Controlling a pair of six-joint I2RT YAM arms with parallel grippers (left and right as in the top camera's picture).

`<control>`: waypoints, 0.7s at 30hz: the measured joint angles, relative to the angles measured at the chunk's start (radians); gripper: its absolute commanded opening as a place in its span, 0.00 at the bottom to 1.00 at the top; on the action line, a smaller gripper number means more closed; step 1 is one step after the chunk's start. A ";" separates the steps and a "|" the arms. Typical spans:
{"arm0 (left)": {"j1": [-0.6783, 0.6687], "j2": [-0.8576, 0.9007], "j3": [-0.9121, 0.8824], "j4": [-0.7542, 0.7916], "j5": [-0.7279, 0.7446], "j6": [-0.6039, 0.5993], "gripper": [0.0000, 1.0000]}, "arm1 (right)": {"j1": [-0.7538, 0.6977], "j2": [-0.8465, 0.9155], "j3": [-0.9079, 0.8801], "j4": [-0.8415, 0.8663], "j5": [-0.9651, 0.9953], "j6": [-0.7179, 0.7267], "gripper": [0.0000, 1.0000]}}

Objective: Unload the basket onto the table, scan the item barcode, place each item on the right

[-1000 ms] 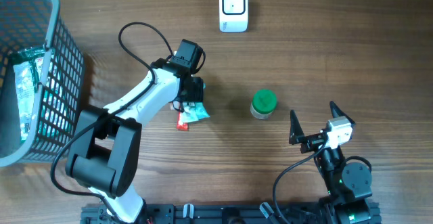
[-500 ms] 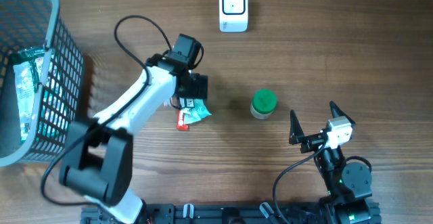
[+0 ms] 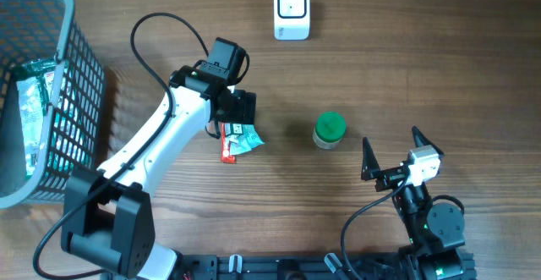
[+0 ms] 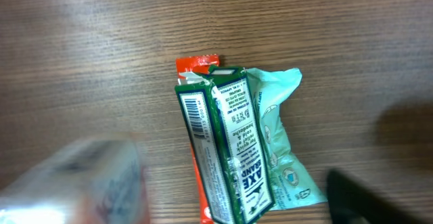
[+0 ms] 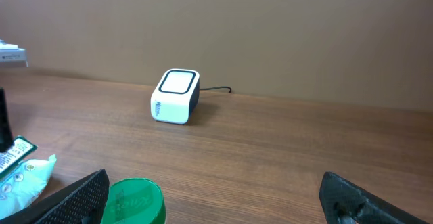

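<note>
Status from overhead camera: left claw (image 3: pixel 240 109) hangs directly above a small heap of packets on the desk (image 3: pixel 423 52), left of centre; from up here the arm hides how wide its jaws stand. Scanner (image 3: pixel 292 11) sits at the far edge, well apart from the heap; green-lidded jar (image 3: pixel 329 129) stands between heap and right arm; mesh basket (image 3: pixel 84 68) at far left holds another bag. Right claw (image 3: pixel 390 140) is parked near the front edge, jaws spread wide, empty. Left wrist camera: green box (image 4: pixel 226 149) lies on the wood atop a red packet (image 4: pixel 197 65), with a pale mint pouch (image 4: pixel 284 149) touching its side. Barcode (image 4: pixel 196 116) is on the box's narrow face, turned up and in clear sight. Fingers (image 4: pixel 74 183) show only at the lower corners, wide apart and not touching the box, so the claw is open and holds nothing. Right wrist camera: scanner and jar lid in view, nothing between the spread fingers. Judgement: pick-up step, item not yet grasped. Next move calls for lowering to straddle the box alone, closing, then carrying its barcode face to the scanner window.
</note>
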 measured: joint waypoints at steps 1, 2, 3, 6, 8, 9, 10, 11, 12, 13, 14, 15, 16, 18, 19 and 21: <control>0.000 0.000 0.000 -0.002 0.000 0.008 0.04 | 0.000 0.000 0.000 0.000 0.000 0.000 1.00; 0.000 0.000 0.000 -0.007 0.000 0.016 0.19 | 0.000 0.000 0.000 0.000 0.000 0.000 1.00; 0.000 0.000 0.000 -0.012 0.000 0.024 1.00 | 0.000 0.000 0.000 0.000 0.000 0.000 1.00; 0.000 0.000 0.000 -0.019 0.000 0.060 0.91 | 0.000 0.000 0.000 0.000 0.000 0.000 1.00; 0.000 0.000 0.000 -0.019 0.000 0.071 0.04 | 0.000 0.000 0.000 0.000 0.000 0.000 1.00; 0.000 0.000 0.000 -0.019 0.000 0.077 0.04 | 0.000 0.000 0.000 0.000 0.000 0.000 1.00; 0.000 0.000 0.000 -0.020 0.000 0.084 0.25 | 0.000 0.000 0.000 0.000 0.000 0.000 1.00; 0.000 0.000 0.000 -0.023 -0.001 0.093 1.00 | 0.000 0.000 0.000 0.000 0.000 0.000 1.00; 0.000 0.000 0.000 -0.027 -0.003 0.119 1.00 | 0.000 0.000 0.000 0.000 0.000 0.000 1.00; 0.000 0.000 0.000 -0.027 -0.007 0.131 1.00 | 0.000 0.000 0.000 0.000 0.000 0.000 1.00; 0.000 0.000 0.000 -0.027 -0.011 0.142 1.00 | 0.000 0.000 0.000 0.000 0.000 0.000 1.00; 0.000 0.000 0.000 -0.027 -0.022 0.151 1.00 | 0.000 0.000 0.000 0.000 0.000 0.000 1.00; 0.000 0.000 0.000 -0.027 -0.026 0.158 1.00 | 0.000 0.000 0.000 0.000 0.000 0.000 1.00; 0.000 0.000 0.000 -0.035 -0.016 0.186 1.00 | 0.000 0.000 0.000 0.000 0.000 0.000 1.00; 0.000 0.000 0.000 -0.042 0.000 0.203 1.00 | 0.000 0.000 0.000 0.000 0.000 0.000 1.00; -0.001 0.000 0.000 -0.050 0.046 0.234 1.00 | 0.000 0.000 0.000 0.000 0.000 0.000 1.00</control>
